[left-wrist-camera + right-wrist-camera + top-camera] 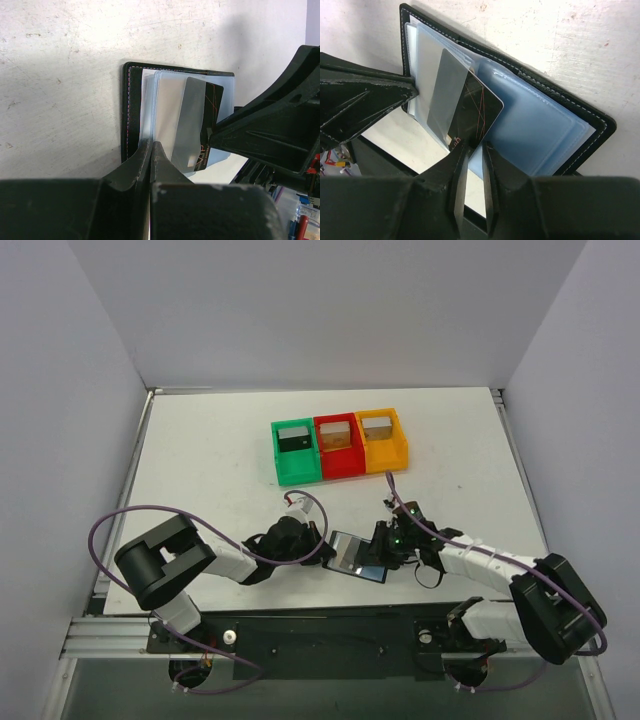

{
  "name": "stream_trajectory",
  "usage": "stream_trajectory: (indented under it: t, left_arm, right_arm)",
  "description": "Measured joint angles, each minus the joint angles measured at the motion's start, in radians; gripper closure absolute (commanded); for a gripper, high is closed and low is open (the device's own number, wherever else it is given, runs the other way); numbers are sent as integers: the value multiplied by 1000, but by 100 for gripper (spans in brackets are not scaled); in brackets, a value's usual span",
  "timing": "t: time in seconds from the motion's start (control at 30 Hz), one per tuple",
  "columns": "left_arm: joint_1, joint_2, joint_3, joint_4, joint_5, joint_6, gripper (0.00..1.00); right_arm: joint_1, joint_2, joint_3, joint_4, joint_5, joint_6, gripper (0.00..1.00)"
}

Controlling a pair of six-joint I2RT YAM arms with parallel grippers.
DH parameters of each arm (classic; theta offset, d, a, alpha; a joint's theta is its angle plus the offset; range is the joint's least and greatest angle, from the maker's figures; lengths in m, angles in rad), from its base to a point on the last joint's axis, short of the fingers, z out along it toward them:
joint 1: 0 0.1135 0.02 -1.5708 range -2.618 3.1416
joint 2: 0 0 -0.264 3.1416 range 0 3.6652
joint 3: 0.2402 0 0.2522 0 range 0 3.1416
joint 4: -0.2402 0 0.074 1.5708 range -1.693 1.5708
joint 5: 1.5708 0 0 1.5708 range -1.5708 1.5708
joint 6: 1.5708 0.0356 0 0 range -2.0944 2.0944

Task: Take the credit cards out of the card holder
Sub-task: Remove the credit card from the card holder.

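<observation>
The black card holder (352,552) lies open on the table between both arms, its clear blue sleeves (535,130) fanned out. My left gripper (151,145) is shut on the near edge of a clear sleeve by the holder's black rim (126,110). A black credit card with red lines (482,112) sticks partway out of a sleeve, its covered part looking grey. The right gripper (472,147) is at the black card's lower corner. Its jaws are a narrow gap apart and do not pinch the card. The same card shows in the left wrist view, black (214,102) and grey (192,115).
Three small bins stand in a row at the back of the table: green (296,452), red (338,446) and orange (380,440), each with a card-like thing inside. The table's front edge runs just in front of the holder.
</observation>
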Motion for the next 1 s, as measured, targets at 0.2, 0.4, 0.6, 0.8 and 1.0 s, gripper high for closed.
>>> stream_trajectory:
  t: [0.2,0.4,0.6,0.8,1.0]
  left_arm:
    - [0,0,0,0,0,0,100]
    - [0,0,0,0,0,0,100]
    - [0,1,0,1,2,0,100]
    - [0,2,0,2,5,-1,100]
    - [2,2,0,2,7,-1,100]
  right_arm:
    - [-6,-8,-8,20,-29,7,75]
    - [-27,22,-13,65,-72,29,77]
    - [-61,49,-40,138,-116,57,85]
    - [-73,60,-56,170,-127,77,100]
    - [-87,49,-57,167,-140,78,100]
